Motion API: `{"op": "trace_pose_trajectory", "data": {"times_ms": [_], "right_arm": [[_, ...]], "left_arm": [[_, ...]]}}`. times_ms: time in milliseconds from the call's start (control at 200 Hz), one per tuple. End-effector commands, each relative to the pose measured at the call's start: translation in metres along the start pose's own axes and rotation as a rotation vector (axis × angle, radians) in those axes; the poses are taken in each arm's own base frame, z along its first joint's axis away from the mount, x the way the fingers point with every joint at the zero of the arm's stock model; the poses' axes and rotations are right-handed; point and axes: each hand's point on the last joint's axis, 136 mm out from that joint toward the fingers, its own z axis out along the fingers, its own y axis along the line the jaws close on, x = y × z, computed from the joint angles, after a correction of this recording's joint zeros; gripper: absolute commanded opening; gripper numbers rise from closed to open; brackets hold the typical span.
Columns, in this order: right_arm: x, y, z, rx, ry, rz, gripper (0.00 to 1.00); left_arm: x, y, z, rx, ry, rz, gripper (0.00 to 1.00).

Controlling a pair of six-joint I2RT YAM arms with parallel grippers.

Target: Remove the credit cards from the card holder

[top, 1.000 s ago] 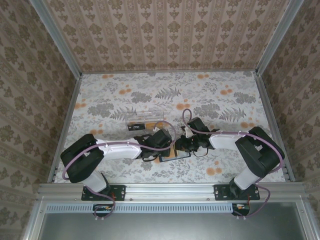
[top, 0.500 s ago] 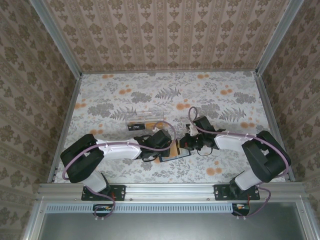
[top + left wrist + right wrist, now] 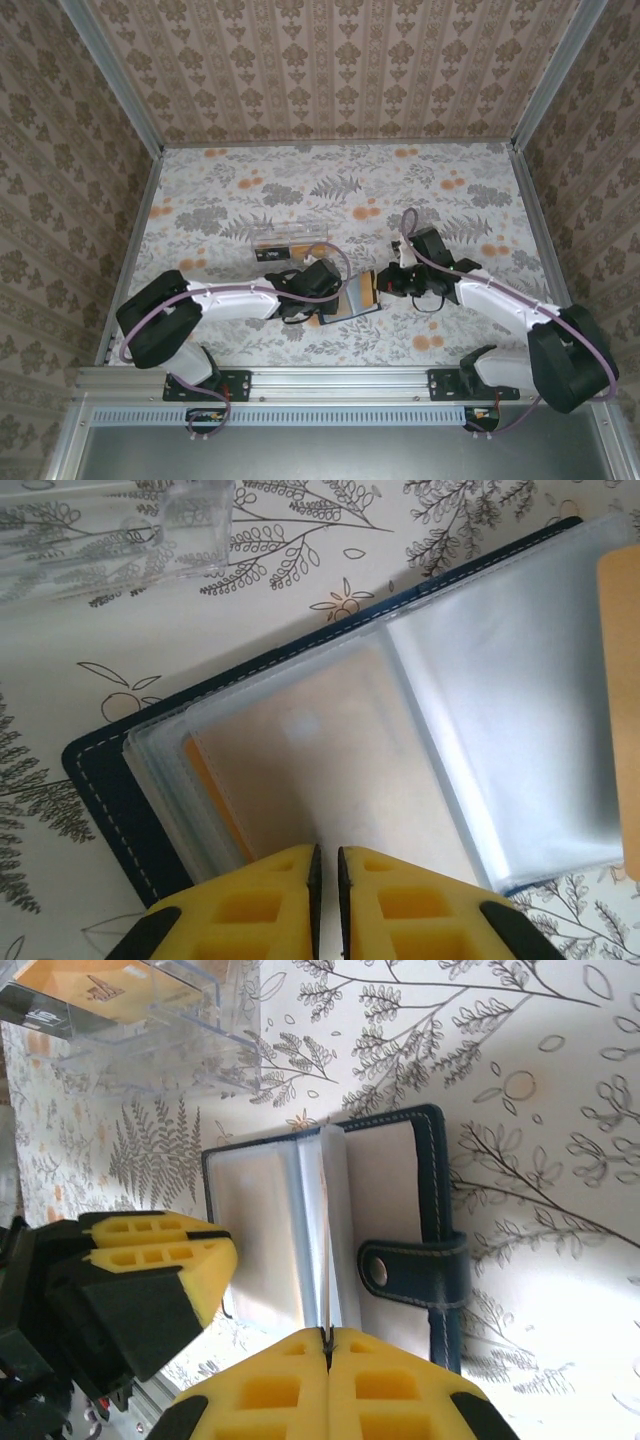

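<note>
Here, the card holder (image 3: 352, 304) is lying open on the floral table (image 3: 450, 190), close to the near edge and between the two arms. Its clear sleeves (image 3: 500, 710) are fanning out over the navy cover. The right gripper (image 3: 327, 1334) is clamping a tan credit card (image 3: 371, 290), its yellow pads pressing flat together on the thin edge. From the right wrist the card is showing as a single line running across the holder's middle, beside the buttoned strap (image 3: 415, 1270). Whether its far end is sitting inside a sleeve cannot be told.

The left gripper (image 3: 325, 852) is resting over the holder's left end, its pads drawn almost together with only a thin slit between them. Whether they are pinching a sleeve cannot be told. A second card (image 3: 300, 770), orange-toned, is showing through the frosted plastic just ahead of those pads.

A clear plastic box (image 3: 290, 238) is standing just beyond the holder, apart from it, with an orange item lying inside.
</note>
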Motion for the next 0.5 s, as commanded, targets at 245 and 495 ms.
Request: {"op": "trace_pose_trajectory", "data": {"times_ms": [245, 495], "right_arm": [[-0.03, 0.047, -0.053, 0.095, -0.133, -0.237, 0.0], [-0.051, 0.108, -0.037, 0.118, -0.099, -0.552, 0.0]], "left_arm": [[-0.045, 0.013, -0.092, 0.003, -0.255, -0.042, 0.78], [-0.034, 0.082, -0.156, -0.07, -0.417, -0.158, 1.0]]}}
